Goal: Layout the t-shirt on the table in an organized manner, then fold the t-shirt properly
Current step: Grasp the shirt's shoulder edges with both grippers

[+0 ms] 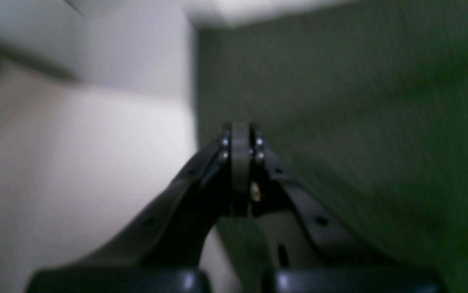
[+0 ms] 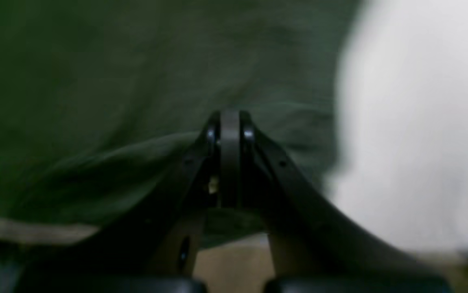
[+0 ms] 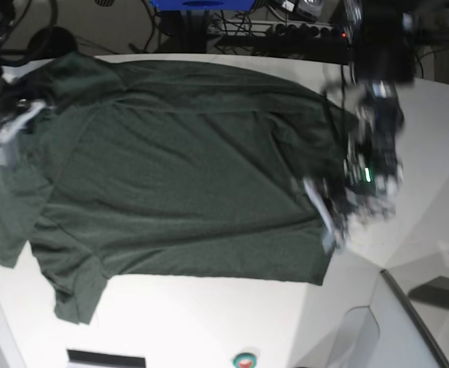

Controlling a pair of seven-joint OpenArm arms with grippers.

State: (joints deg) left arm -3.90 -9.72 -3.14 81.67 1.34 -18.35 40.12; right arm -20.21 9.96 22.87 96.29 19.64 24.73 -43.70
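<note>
The dark green t-shirt [image 3: 178, 169] lies spread out on the white table [image 3: 209, 314], one short sleeve hanging toward the front left. My left gripper [image 3: 328, 226] is shut at the shirt's right edge. In the left wrist view its tips [image 1: 240, 128] sit over the cloth [image 1: 340, 122] just inside that edge, with bare table [image 1: 95, 162] beside them; whether cloth is pinched does not show. My right gripper [image 3: 28, 111] is at the shirt's far left shoulder. Seen from the right wrist it [image 2: 230, 116] is shut on the t-shirt [image 2: 95, 81], a ridge of fabric drawn up to its tips.
Cables and a power strip [image 3: 285, 31] run behind the table's far edge. A dark seam [image 3: 416, 314] crosses the front right corner. A round red and green button [image 3: 245, 359] and a black strip [image 3: 105, 358] sit at the front edge.
</note>
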